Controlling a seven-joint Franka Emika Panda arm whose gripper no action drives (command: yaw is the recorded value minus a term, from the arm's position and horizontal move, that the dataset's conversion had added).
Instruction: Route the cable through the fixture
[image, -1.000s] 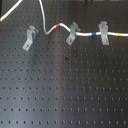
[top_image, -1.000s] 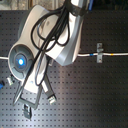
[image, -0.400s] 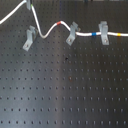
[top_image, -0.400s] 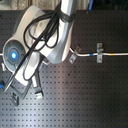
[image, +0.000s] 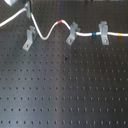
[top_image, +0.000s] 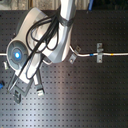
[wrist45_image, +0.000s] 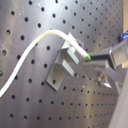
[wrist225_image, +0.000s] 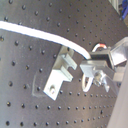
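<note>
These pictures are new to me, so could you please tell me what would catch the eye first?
The white cable snakes across the dark perforated board, already through two grey clips at the first exterior view's right. In the first wrist view, the gripper holds the cable right at the third clip, the fixture.

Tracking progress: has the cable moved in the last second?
Yes. In the first exterior view the cable's upper stretch swung left, ending above the fixture.

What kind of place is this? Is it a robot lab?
Probably yes, a lab test bench. The black board is full of neat rows of little holes for bolting things down, grey metal clips stand on it, and a white cable runs through them. The robot arm hangs over it.
</note>
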